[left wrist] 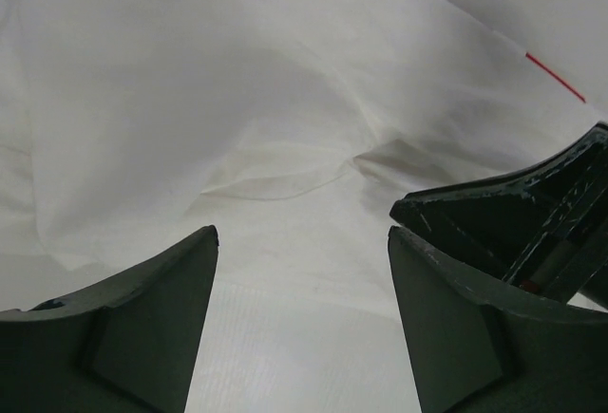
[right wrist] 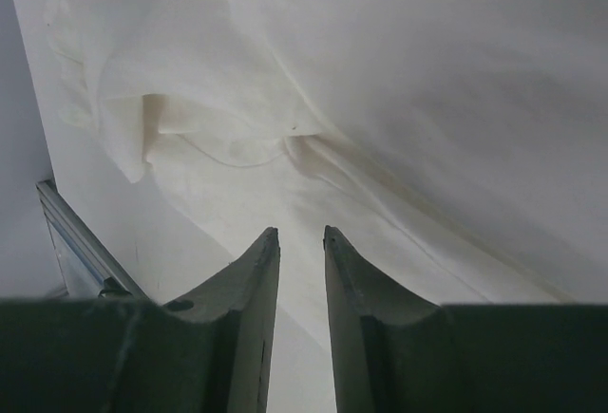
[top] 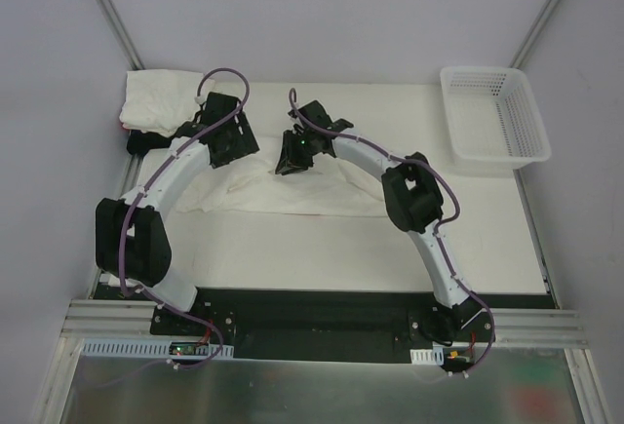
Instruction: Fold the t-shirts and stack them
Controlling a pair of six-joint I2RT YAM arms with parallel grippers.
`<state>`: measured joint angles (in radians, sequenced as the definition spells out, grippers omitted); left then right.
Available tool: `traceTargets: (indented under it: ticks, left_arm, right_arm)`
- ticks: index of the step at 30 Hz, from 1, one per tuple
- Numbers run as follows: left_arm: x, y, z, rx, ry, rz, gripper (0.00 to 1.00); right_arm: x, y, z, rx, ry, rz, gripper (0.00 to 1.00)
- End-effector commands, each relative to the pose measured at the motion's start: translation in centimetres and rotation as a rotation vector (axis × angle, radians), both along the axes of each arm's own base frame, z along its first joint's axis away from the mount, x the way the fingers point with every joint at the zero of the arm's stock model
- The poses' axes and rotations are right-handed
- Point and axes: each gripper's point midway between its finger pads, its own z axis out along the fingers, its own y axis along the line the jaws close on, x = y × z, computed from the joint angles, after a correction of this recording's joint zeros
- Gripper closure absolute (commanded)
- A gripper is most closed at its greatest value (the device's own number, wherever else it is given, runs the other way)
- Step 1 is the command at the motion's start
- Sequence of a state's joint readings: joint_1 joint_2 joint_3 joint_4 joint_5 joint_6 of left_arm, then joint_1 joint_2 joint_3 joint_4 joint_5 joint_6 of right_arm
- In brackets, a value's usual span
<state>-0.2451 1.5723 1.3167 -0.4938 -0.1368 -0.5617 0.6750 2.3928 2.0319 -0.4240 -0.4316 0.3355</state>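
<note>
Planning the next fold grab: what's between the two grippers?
Only the white t-shirt, its cloth slightly rumpled, spans the gap between the left gripper and the right gripper. The top view shows it, and the left wrist view agrees.

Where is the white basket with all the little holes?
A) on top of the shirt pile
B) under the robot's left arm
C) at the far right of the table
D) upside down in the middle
C: the white basket stands right way up at the far right of the table, well apart from the pile of white shirts at the far left.
</note>
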Motion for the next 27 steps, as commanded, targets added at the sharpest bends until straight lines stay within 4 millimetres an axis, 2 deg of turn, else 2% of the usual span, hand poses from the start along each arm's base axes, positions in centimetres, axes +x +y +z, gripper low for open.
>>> traceTargets:
  ticks: [1,2,3,4,5,7,8,9,10,11,12,13,17,21,27]
  left_arm:
    - [-2.0,-1.2,-0.4,-0.008,0.027,-0.048,0.31]
    - [-2.1,-1.0,-0.8,0.010,0.034,-0.044,0.33]
    - [-2.2,-0.8,-1.0,0.034,0.038,-0.055,0.34]
    - [-2.1,-0.5,-1.6,0.060,0.054,-0.057,0.35]
    - [-2.2,0.0,-1.8,0.088,0.068,-0.048,0.36]
    - [-2.0,0.7,-2.9,0.161,0.102,-0.073,0.45]
    - [-1.9,0.8,-3.0,0.184,0.116,-0.099,0.46]
    - [-1.8,1.1,-3.4,0.210,0.134,-0.099,0.49]
    - [-1.8,1.2,-4.6,0.234,0.176,-0.105,0.54]
    - [-1.6,1.2,-4.7,0.255,0.187,-0.128,0.54]
    - [-1.6,1.3,-5.1,0.271,0.204,-0.137,0.55]
    - [-1.6,1.5,-5.9,0.301,0.228,-0.135,0.56]
    - [-1.6,1.0,-6.6,0.357,0.256,-0.194,0.69]
    - [-2.2,0.5,-6.7,0.402,0.271,-0.223,0.71]
    - [-3.3,0.8,-7.0,0.441,0.299,-0.229,0.71]
  right_arm:
    - [0.8,-2.8,0.0,-0.024,-0.001,-0.039,0.72]
    - [1.5,-4.1,0.0,-0.025,0.004,-0.065,0.73]
    - [2.2,-4.8,2.0,0.008,-0.034,-0.086,0.73]
    - [1.5,-6.5,0.4,-0.018,-0.001,-0.109,0.73]
    - [2.7,-8.5,0.9,-0.006,-0.014,-0.160,0.73]
    - [3.1,-11.0,2.1,0.012,-0.043,-0.214,0.73]
    - [4.0,-13.1,2.4,0.011,-0.047,-0.256,0.73]
    - [4.4,-14.0,2.9,0.016,-0.059,-0.275,0.74]
    - [4.2,-15.1,3.6,0.021,-0.067,-0.293,0.74]
    - [4.9,-16.3,4.0,0.026,-0.078,-0.320,0.73]
    - [5.1,-16.9,5.3,0.037,-0.103,-0.332,0.74]
    - [5.1,-17.4,5.7,0.039,-0.109,-0.342,0.74]
    - [5.8,-19.2,7.3,0.052,-0.143,-0.376,0.74]
    - [6.0,-20.0,8.1,0.063,-0.153,-0.389,0.74]
    - [6.2,-21.4,8.1,0.066,-0.149,-0.414,0.74]
